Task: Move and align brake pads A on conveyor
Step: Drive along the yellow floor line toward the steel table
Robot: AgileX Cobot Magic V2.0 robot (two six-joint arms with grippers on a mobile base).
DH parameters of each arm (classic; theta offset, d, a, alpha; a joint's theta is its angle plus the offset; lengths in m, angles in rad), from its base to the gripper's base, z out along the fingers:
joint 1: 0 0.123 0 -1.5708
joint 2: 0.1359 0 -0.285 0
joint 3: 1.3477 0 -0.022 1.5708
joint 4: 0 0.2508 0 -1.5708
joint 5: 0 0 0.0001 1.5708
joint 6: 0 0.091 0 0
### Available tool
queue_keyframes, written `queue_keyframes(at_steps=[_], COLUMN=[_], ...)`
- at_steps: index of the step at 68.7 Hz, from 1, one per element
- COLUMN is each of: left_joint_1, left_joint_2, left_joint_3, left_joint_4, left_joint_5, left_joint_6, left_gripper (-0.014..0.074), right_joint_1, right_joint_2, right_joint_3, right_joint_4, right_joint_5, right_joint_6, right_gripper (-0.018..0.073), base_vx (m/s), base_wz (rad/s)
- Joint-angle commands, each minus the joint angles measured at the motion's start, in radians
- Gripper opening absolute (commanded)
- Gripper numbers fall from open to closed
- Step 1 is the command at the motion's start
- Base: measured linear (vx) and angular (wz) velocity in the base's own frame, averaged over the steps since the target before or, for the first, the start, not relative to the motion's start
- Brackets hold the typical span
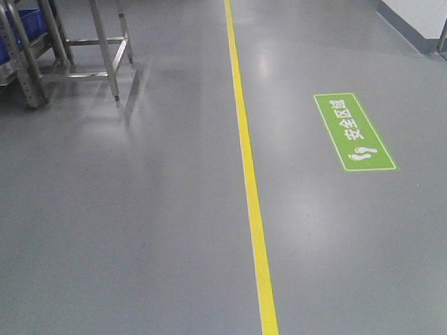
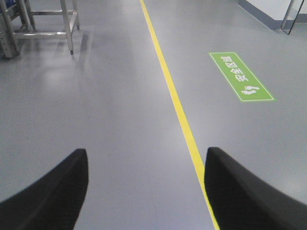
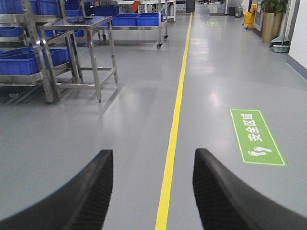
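Note:
The brake pads A and the conveyor are out of view in every frame. My left gripper (image 2: 146,158) is open, its two black fingers wide apart over bare grey floor, holding nothing. My right gripper (image 3: 152,158) is open too, with only floor and the yellow line between its fingers. Neither arm shows in the front-facing view.
A yellow floor line (image 1: 247,166) runs straight ahead on the smooth grey floor. A green safety sign (image 1: 353,131) is painted on the floor to its right. Steel racks (image 3: 76,52) with blue bins (image 3: 29,64) stand at the left. A wall (image 1: 417,7) borders the far right.

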Motion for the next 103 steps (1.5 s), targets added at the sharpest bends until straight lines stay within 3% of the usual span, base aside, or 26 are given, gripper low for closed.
queue_keyframes(at_steps=[1,37,103], left_joint_1=[-0.007,-0.007,-0.007], left_joint_2=[0.011,0.011,0.011], left_joint_3=[-0.027,-0.027,-0.027], left_joint_4=[-0.01,-0.01,-0.01], left_joint_5=[-0.074,-0.074,-0.075], left_joint_6=[-0.004,-0.004,-0.004], left_gripper=[0.0503,0.0503,0.0503], right_joint_1=[0.0,0.0,0.0], right_joint_2=[0.016,0.016,0.016], right_joint_3=[-0.026,-0.026,-0.026], right_joint_4=[-0.011,-0.011,-0.011], right_joint_5=[-0.069,-0.069,-0.069], right_joint_6=[-0.008,-0.008,-0.008], right_gripper=[0.0361,0.0361,0.0361], base_vx=[0.58,0.62,0.69], base_wz=[-0.09,-0.19,0.06])
